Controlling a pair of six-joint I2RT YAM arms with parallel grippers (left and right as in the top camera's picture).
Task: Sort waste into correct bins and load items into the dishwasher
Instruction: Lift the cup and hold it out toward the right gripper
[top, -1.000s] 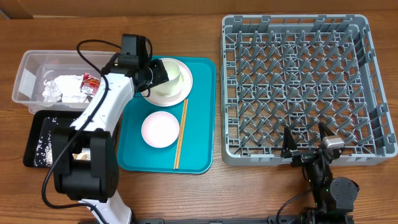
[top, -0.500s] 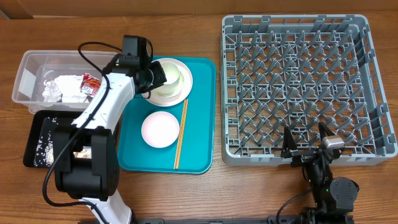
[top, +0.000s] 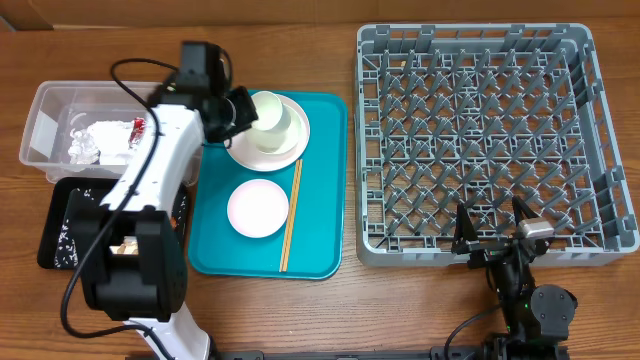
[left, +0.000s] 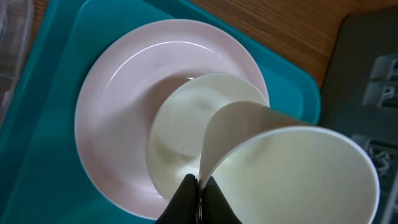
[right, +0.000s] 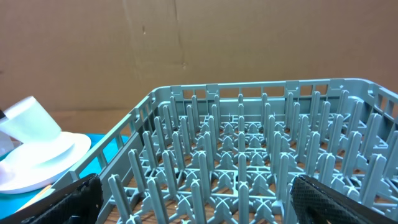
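1. the left tool (top: 243, 108) is clamped on a white cup (top: 268, 110). in the left wrist view its dark fingers pinch the thin wall at the rim.
2. the cup is tilted over a white bowl (left: 180, 143). the bowl sits on a pale pink plate (top: 292, 148) at the far end of a teal tray (top: 215, 250). it cannot be told whether the cup's base touches the bowl.
3. the cup looks light, stiff and smooth. it would likely slip in a shallow pinch and chip if dropped, so a deeper bite on the rim seems the safest hold.
4. the grey rack (top: 475, 130) stands close beside the tray, to its right, on the wooden surface (top: 350, 300).
5. the right tool (top: 490, 225) sits at the rack's near edge, fingers apart, holding nothing.
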